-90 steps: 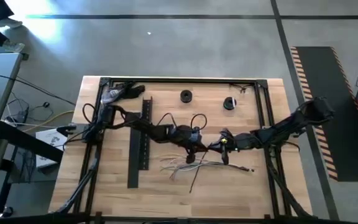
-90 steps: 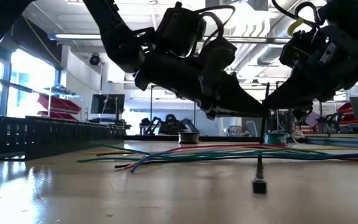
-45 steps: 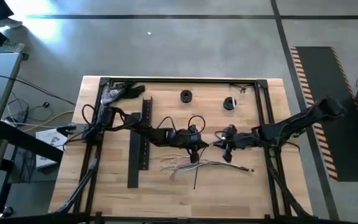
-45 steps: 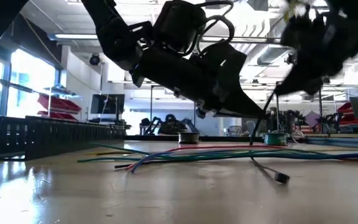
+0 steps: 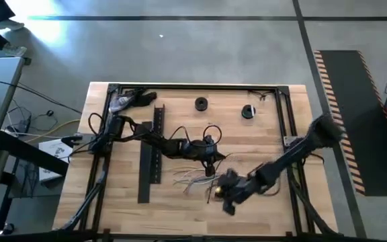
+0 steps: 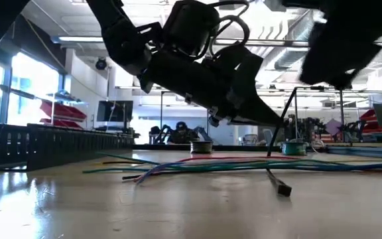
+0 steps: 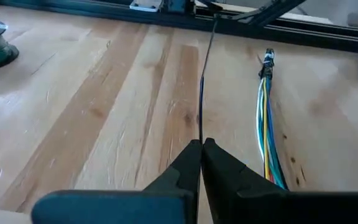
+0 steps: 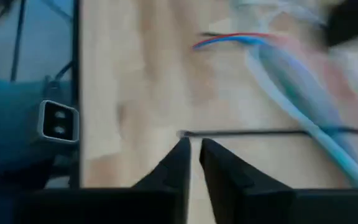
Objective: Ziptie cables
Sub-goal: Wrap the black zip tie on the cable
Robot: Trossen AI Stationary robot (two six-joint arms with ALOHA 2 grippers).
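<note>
The cables (image 5: 195,177) lie loose on the wooden table near its middle, and show as a coloured bundle in the low view (image 6: 211,164) and the left wrist view (image 7: 266,143). My left gripper (image 5: 210,165) hovers just above them, shut on a thin black zip tie (image 6: 278,126). My right gripper (image 5: 223,197) hangs blurred over the table's near side, beside the cables' near ends. Its fingers (image 8: 193,148) stand a narrow gap apart with nothing between them. The zip tie (image 8: 247,132) lies just beyond them. My left gripper pinches the zip tie's strap (image 7: 201,127) between its two fingertips. The fingers slant down toward the table. The strap runs on forward from the fingertips, and its free end (image 6: 282,189) sticks up in the air.
A long black slotted channel (image 5: 151,156) lies left of the cables. Two small spools (image 5: 201,103) (image 5: 248,111) stand near the far edge. Black frame rails (image 5: 289,121) run along the table's sides and far edge. Bare wood lies at the near left.
My right gripper has risen from beside my left gripper and swung toward the table's near edge, to the near side of the cables. The zip tie's lower end, which hung upright with its head on the table, now lies bent along the table.
</note>
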